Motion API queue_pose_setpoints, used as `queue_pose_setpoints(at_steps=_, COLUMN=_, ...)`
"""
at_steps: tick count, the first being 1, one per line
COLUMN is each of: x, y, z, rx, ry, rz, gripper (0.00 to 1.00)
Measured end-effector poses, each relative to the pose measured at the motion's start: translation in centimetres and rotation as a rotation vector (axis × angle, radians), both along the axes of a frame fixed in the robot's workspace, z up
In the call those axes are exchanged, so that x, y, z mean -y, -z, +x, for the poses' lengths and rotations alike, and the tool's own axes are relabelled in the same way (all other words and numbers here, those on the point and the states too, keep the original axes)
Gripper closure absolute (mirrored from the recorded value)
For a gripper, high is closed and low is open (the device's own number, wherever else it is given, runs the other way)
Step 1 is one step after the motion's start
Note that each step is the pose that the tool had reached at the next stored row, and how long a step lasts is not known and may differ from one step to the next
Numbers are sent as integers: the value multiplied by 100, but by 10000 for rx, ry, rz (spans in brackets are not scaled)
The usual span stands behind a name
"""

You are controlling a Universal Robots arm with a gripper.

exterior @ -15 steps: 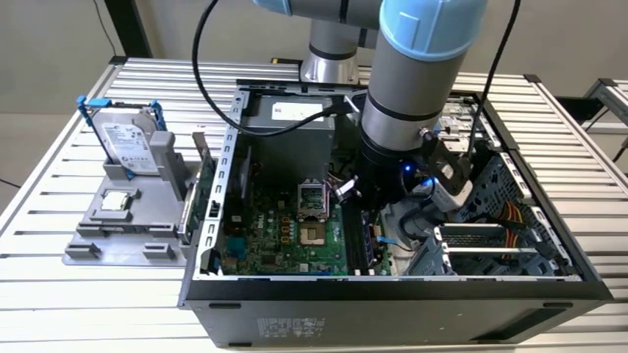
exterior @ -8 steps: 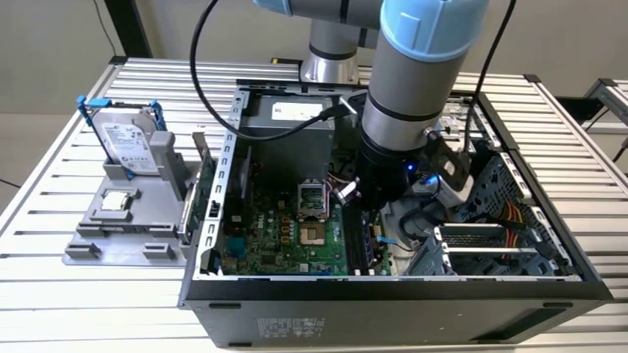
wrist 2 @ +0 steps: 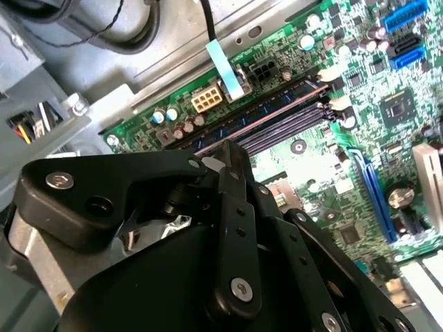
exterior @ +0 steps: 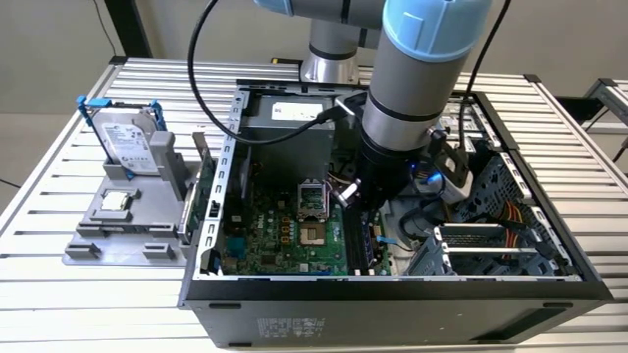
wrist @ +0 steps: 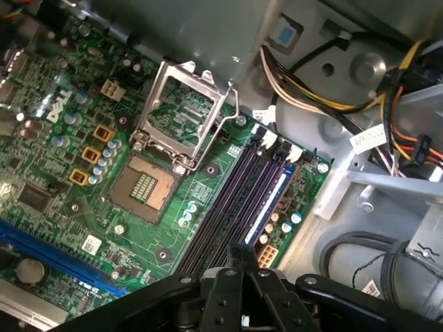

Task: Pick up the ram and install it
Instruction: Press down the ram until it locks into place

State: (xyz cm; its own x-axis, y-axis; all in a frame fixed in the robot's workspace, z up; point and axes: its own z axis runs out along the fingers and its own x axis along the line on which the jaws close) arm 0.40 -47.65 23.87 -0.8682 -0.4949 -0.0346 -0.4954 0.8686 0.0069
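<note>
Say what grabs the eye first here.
The robot arm plunging into the open computer case dominates the exterior view, its claw low over the dark memory slots in both wrist views. Next comes the green motherboard with its open processor socket. At the exterior view's left, a silver hard drive in a blue frame stands on a grey holder.

Gripper: your black gripper (wrist 2: 232, 166) hangs just above the memory slots (wrist 2: 277, 124).
Motherboard: you see the green motherboard (wrist 2: 311, 152) beneath, its blue connectors (wrist 2: 405, 31) well beyond the memory slots.
</note>
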Motion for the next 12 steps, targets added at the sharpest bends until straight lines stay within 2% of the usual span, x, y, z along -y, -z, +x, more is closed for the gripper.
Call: queue_pose_setpoints(at_steps=12, x=0, y=0, z=0, rx=0, ry=-1903, rz=0, gripper=100)
